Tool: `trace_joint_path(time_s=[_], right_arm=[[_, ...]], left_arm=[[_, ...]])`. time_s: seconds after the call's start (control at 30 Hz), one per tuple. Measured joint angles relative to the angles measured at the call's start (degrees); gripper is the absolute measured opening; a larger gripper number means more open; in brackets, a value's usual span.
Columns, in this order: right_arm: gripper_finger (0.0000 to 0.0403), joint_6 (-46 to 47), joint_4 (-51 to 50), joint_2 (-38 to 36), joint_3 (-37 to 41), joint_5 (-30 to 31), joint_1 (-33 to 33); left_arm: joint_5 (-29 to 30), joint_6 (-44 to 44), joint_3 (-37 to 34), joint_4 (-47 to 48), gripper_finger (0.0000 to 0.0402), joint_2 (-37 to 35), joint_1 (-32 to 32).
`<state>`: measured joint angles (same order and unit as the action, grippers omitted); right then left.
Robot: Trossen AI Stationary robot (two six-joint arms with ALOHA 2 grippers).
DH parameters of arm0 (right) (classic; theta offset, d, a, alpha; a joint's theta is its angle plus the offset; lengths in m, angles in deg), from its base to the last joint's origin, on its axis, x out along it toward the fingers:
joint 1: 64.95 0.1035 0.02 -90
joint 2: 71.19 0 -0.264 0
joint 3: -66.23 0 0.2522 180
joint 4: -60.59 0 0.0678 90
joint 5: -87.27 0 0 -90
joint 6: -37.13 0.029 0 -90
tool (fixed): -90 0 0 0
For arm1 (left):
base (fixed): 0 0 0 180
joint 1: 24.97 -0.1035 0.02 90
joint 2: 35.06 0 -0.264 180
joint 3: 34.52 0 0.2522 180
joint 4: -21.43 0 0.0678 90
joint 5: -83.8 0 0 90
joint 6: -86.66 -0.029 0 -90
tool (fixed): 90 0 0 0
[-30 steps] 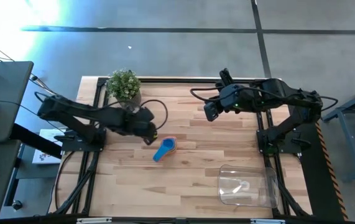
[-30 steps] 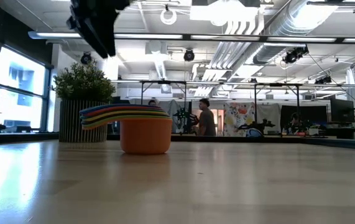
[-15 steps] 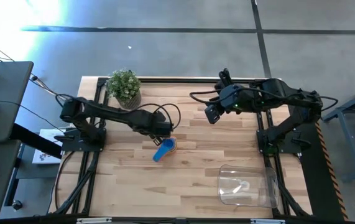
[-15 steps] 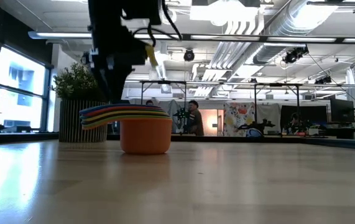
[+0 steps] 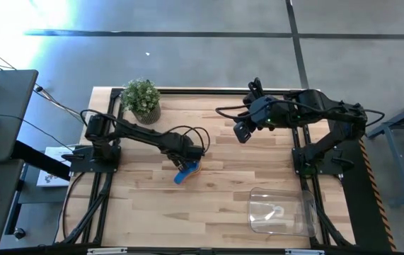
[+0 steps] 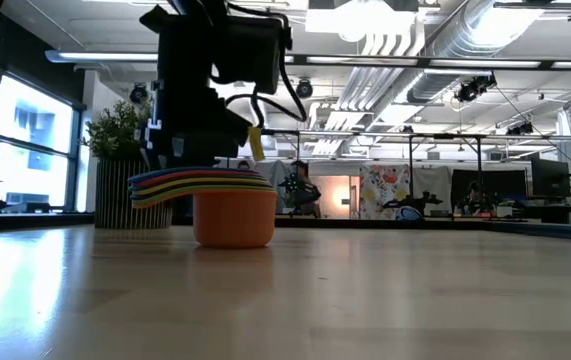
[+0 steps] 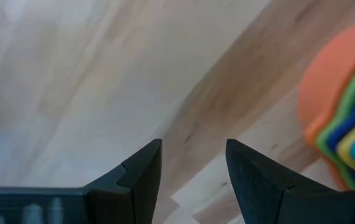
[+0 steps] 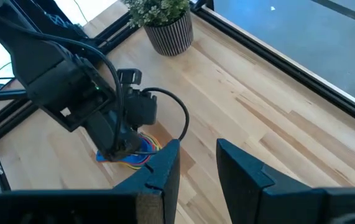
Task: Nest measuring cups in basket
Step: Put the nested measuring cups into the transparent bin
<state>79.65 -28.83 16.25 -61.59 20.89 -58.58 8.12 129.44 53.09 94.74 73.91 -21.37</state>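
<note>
Nested rainbow plastic measuring cups (image 5: 187, 170) sit mid-worktop (already stacked), left gripper (image 7: 193, 180) open above, empty; clear plastic basket (image 5: 281, 211) unfilled.

Measuring cups (image 6: 227, 205): nested stack, orange cup outermost, coloured handles fanned, upright at mid-worktop. Basket (image 5: 281, 211): clear, rectangular, well apart near the worktop's front right corner.

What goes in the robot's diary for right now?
left gripper: open, above cups | right gripper: open, waiting | basket: no cups
</note>
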Motion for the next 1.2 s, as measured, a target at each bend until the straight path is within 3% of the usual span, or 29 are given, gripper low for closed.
trace_joint_path(time_s=[1.0, 1.2], right_arm=[[0.0097, -0.5, -0.4, 0.0, 0.0, -0.1, 0.0], [0.0097, -0.4, -0.4, 0.0, 0.0, 0.0, 0.0]], left_arm=[[-13.1, 1.6, 0.0, -22.2, 0.0167, 0.0, 5.7], [-13.9, 1.1, 0.0, -22.8, 0.0167, 0.0, 7.2]])
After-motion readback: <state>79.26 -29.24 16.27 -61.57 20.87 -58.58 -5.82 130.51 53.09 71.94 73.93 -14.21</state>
